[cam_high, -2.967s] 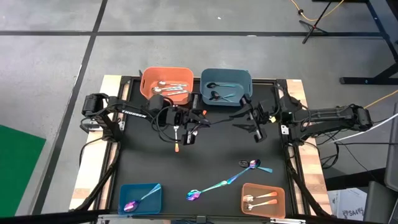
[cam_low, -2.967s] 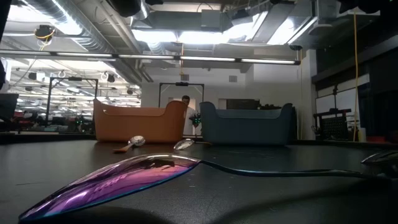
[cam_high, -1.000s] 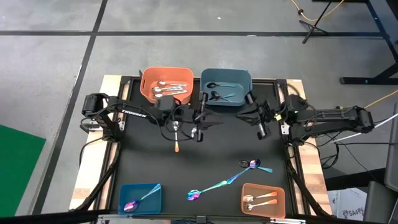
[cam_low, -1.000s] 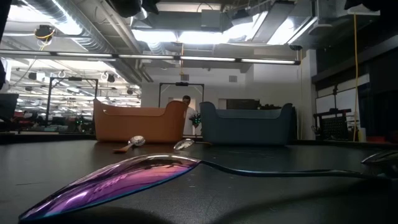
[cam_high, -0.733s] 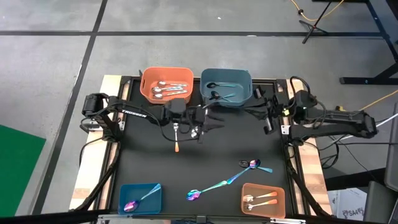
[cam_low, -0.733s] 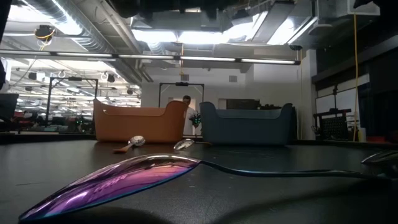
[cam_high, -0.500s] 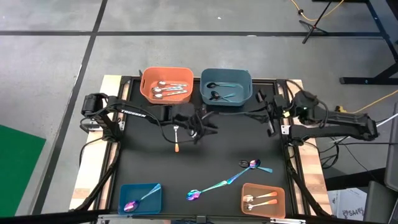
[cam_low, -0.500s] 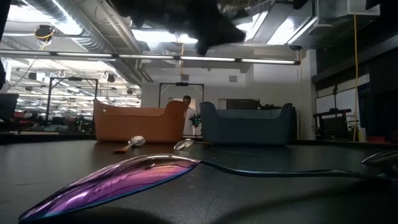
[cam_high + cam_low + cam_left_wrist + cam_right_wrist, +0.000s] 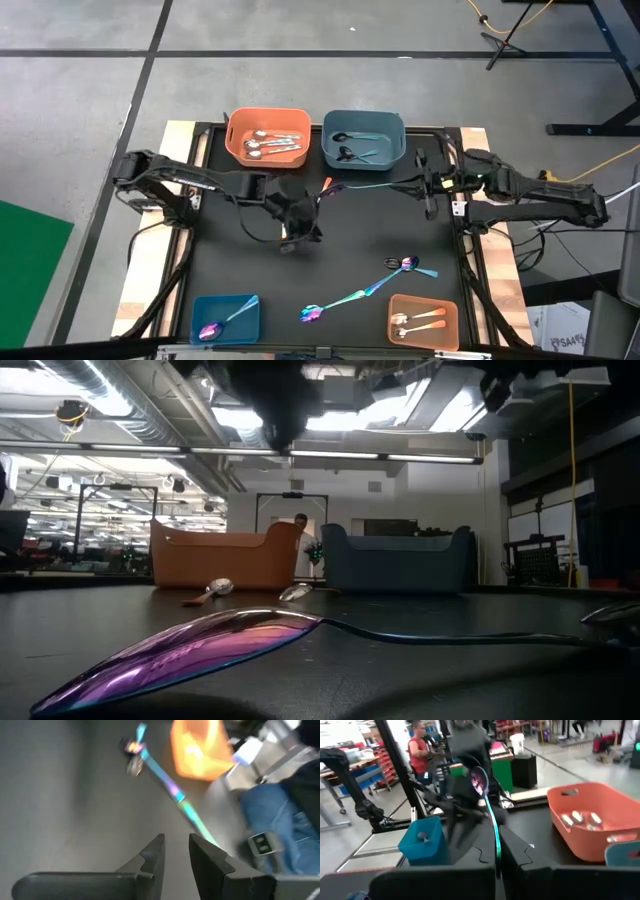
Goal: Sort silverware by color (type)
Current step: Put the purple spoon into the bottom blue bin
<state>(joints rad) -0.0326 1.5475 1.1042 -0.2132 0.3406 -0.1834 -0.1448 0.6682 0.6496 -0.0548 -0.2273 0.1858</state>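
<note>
My right gripper (image 9: 424, 187) hangs over the table's far right, shut on an iridescent spoon (image 9: 372, 185) with a teal handle. The spoon's bowl (image 9: 479, 780) points toward the table's left. My left gripper (image 9: 300, 226) hovers over the table's middle, tipped down, its fingers (image 9: 159, 855) open by a narrow gap with nothing between them. It hides the table under it in the high view. In the low view an orange-handled spoon (image 9: 205, 593) and a silver spoon (image 9: 295, 592) lie flat on the table. Two more iridescent spoons (image 9: 404, 264) (image 9: 345, 299) lie near the front. My right gripper pinches the spoon's teal handle (image 9: 497, 851) near its free end between its two shut fingers. The fingers come level from the table's right and lie along the handle. The spoon sticks straight out ahead of them, about level and lifted clear of the table.
At the far edge stand an orange bin (image 9: 240, 150) with silver spoons and a blue-grey bin (image 9: 392, 130) with black spoons. Near the front edge are a blue bin (image 9: 205, 310) holding an iridescent spoon and an orange bin (image 9: 445, 312) holding orange-handled spoons.
My left gripper has sunk and gone toward the table's near edge, tipping downward and rolling, and now covers the spoons in the middle. My right gripper has drawn back toward the table's right edge and turned level.
</note>
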